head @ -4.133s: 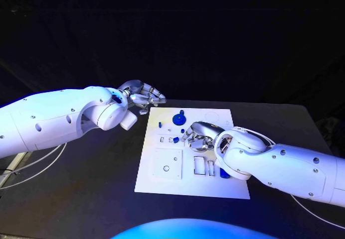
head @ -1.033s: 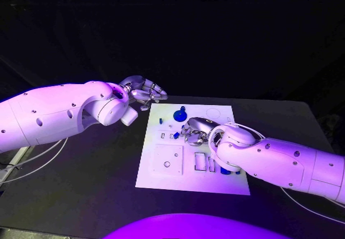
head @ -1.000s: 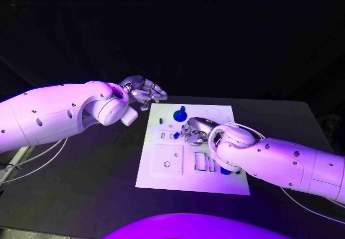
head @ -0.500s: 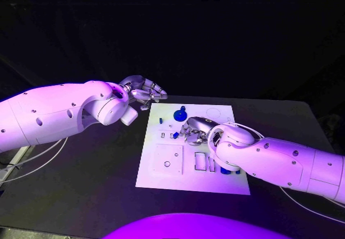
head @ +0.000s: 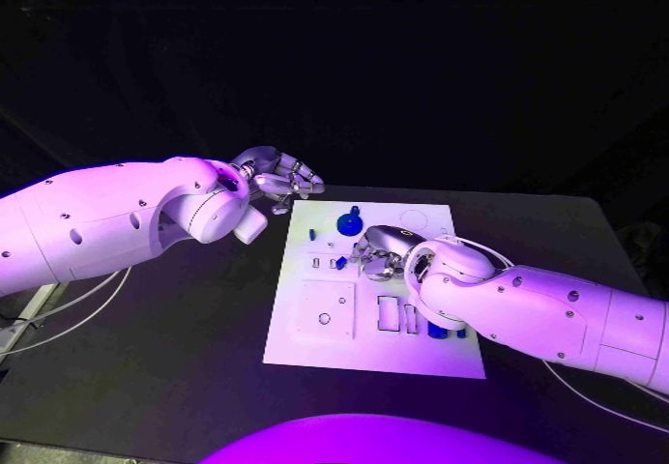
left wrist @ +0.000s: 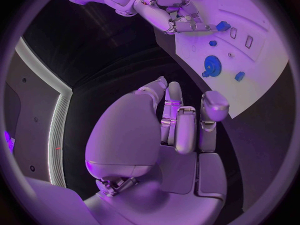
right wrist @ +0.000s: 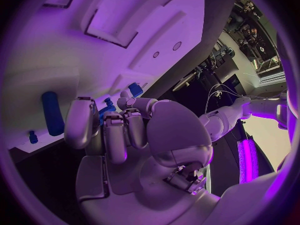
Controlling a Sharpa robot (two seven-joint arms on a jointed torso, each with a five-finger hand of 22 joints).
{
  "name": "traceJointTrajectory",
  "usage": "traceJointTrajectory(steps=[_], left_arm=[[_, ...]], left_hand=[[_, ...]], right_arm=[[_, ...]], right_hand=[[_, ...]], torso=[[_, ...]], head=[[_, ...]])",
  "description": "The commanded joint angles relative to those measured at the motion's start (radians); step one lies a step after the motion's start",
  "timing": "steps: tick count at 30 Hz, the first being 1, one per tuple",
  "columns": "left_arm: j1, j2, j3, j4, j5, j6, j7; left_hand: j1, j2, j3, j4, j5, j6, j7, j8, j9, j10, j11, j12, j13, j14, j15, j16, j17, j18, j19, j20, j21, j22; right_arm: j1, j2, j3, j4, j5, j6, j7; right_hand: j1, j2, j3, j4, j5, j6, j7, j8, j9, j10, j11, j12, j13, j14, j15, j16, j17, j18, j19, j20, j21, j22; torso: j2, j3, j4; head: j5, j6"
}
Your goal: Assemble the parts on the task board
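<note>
Head view: we see the task board [head: 374, 360] lying flat on the black counter [head: 167, 377] between the two arms. The left robot hand [head: 279, 179] hovers just off the board's far left corner, fingers curled in, with nothing in them. The right robot hand [head: 379, 253] sits low over the middle of the board, fingers bent down toward it; we cannot tell from here whether it grips anything. A blue gear [head: 347, 225] lies on the board just beyond the right robot hand. A small blue part [head: 340, 262] lies just beside its fingers. A blue piece [head: 438, 331] shows under the right forearm.

Left wrist view: the left robot hand [left wrist: 178, 125] is partly curled, with nothing in it, beside the board's edge. Ahead of it the blue gear [left wrist: 211, 63] rests on the board, with a small blue block [left wrist: 239, 76] near it. The right robot hand [left wrist: 169, 7] reaches down onto the board farther on.

Right wrist view: the right robot hand [right wrist: 115, 130] has its fingers curled close to the board. A blue cylinder [right wrist: 52, 112] lies just beside its fingers, and a small blue peg [right wrist: 32, 136] is near that. A blue part [right wrist: 107, 111] shows between the fingertips; whether it is held we cannot tell.
</note>
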State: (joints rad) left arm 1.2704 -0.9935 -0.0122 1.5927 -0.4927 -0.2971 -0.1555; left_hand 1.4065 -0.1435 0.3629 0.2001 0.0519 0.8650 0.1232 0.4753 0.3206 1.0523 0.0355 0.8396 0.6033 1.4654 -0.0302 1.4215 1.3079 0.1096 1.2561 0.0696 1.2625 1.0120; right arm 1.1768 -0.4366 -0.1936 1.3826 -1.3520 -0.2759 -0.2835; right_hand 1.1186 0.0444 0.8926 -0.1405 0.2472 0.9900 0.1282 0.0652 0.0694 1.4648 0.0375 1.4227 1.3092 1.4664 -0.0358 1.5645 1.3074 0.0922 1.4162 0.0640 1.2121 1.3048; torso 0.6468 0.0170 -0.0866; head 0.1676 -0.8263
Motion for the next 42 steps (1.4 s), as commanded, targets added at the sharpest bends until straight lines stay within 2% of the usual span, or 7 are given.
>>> traceJointTrajectory(steps=[1, 7, 12, 23, 36, 42], left_arm=[[0.001, 0.0, 0.001, 0.003, 0.0, 0.017, 0.006], [0.001, -0.001, 0.001, 0.002, 0.004, 0.018, 0.006], [0.001, 0.0, 0.001, 0.001, 0.003, 0.019, 0.006], [0.001, 0.003, 0.001, -0.001, 0.003, 0.023, 0.006], [0.001, 0.002, 0.001, 0.0, 0.002, 0.024, 0.005], [0.001, 0.002, 0.001, 0.0, 0.002, 0.024, 0.005]], left_hand=[[0.008, -0.004, 0.005, -0.001, 0.0, 0.005, 0.002, -0.007, -0.001, -0.002, 0.007, -0.005, -0.001, 0.035, 0.008, 0.006, 0.105, 0.004, 0.002, 0.006, 0.005, 0.001], [0.008, -0.005, 0.006, -0.001, 0.0, 0.006, 0.002, -0.008, -0.002, -0.002, 0.008, -0.005, -0.001, 0.035, 0.009, 0.007, 0.106, 0.004, 0.002, 0.006, 0.005, 0.002], [0.008, -0.005, 0.006, -0.001, 0.0, 0.006, 0.002, -0.008, -0.002, -0.002, 0.008, -0.005, -0.001, 0.035, 0.009, 0.007, 0.106, 0.004, 0.002, 0.006, 0.005, 0.002], [0.008, -0.005, 0.006, -0.001, 0.0, 0.006, 0.002, -0.008, -0.002, -0.002, 0.008, -0.005, -0.001, 0.035, 0.009, 0.007, 0.106, 0.004, 0.002, 0.006, 0.005, 0.002], [0.008, -0.005, 0.006, -0.001, 0.0, 0.006, 0.002, -0.008, -0.002, -0.002, 0.008, -0.005, -0.001, 0.035, 0.009, 0.007, 0.106, 0.004, 0.002, 0.006, 0.005, 0.002], [0.008, -0.005, 0.006, -0.001, 0.0, 0.006, 0.002, -0.008, -0.002, -0.002, 0.008, -0.005, -0.001, 0.035, 0.009, 0.007, 0.106, 0.004, 0.002, 0.006, 0.005, 0.002]], right_arm=[[0.001, -0.01, 0.0, 0.017, -0.017, 0.018, -0.004], [0.001, -0.03, 0.0, 0.063, -0.021, 0.04, -0.008], [0.0, -0.032, 0.0, 0.079, -0.022, 0.051, -0.009], [0.0, -0.024, 0.0, 0.057, -0.023, 0.048, -0.008], [0.0, -0.014, 0.0, 0.04, -0.024, 0.028, -0.001], [0.0, -0.011, 0.0, 0.037, -0.024, 0.026, 0.001]], right_hand=[[-0.007, 0.001, -0.001, -0.006, 0.002, 0.008, -0.001, 0.001, -0.001, 0.049, 0.0, 0.006, 0.176, 0.104, 0.001, 0.006, 0.263, -0.009, 0.002, 0.001, 0.001, 0.002], [-0.008, 0.001, -0.002, -0.006, 0.003, 0.01, 0.0, 0.002, -0.001, 0.049, 0.001, 0.007, 0.177, 0.104, 0.001, 0.006, 0.263, -0.009, 0.002, 0.001, 0.001, 0.002], [-0.008, 0.001, -0.003, -0.007, 0.004, 0.012, 0.0, 0.002, -0.001, 0.049, 0.001, 0.006, 0.176, 0.104, 0.001, 0.006, 0.263, -0.009, 0.002, 0.001, 0.001, 0.002], [-0.009, 0.002, -0.003, -0.007, 0.005, 0.013, 0.001, 0.003, -0.001, 0.049, 0.002, 0.006, 0.176, 0.104, 0.002, 0.006, 0.263, -0.009, 0.002, 0.001, 0.0, 0.002], [-0.009, 0.002, -0.004, -0.007, 0.005, 0.013, 0.001, 0.003, -0.001, 0.049, 0.002, 0.006, 0.176, 0.104, 0.002, 0.006, 0.263, -0.009, 0.002, 0.002, 0.0, 0.002], [-0.009, 0.002, -0.004, -0.007, 0.004, 0.014, 0.001, 0.003, -0.001, 0.049, 0.002, 0.007, 0.177, 0.104, 0.002, 0.006, 0.263, -0.009, 0.002, 0.002, 0.0, 0.001]], torso=[[-0.001, -0.0005, -0.001], [0.0, 0.0008, -0.002], [0.0, 0.001, -0.0025], [0.0, 0.001, -0.0013], [0.001, 0.0007, 0.0001], [0.0, 0.0, -0.001]], head=[[0.002, 0.0], [0.003, -0.001], [0.0, 0.001], [-0.002, 0.001], [-0.003, -0.005], [-0.002, -0.006]])
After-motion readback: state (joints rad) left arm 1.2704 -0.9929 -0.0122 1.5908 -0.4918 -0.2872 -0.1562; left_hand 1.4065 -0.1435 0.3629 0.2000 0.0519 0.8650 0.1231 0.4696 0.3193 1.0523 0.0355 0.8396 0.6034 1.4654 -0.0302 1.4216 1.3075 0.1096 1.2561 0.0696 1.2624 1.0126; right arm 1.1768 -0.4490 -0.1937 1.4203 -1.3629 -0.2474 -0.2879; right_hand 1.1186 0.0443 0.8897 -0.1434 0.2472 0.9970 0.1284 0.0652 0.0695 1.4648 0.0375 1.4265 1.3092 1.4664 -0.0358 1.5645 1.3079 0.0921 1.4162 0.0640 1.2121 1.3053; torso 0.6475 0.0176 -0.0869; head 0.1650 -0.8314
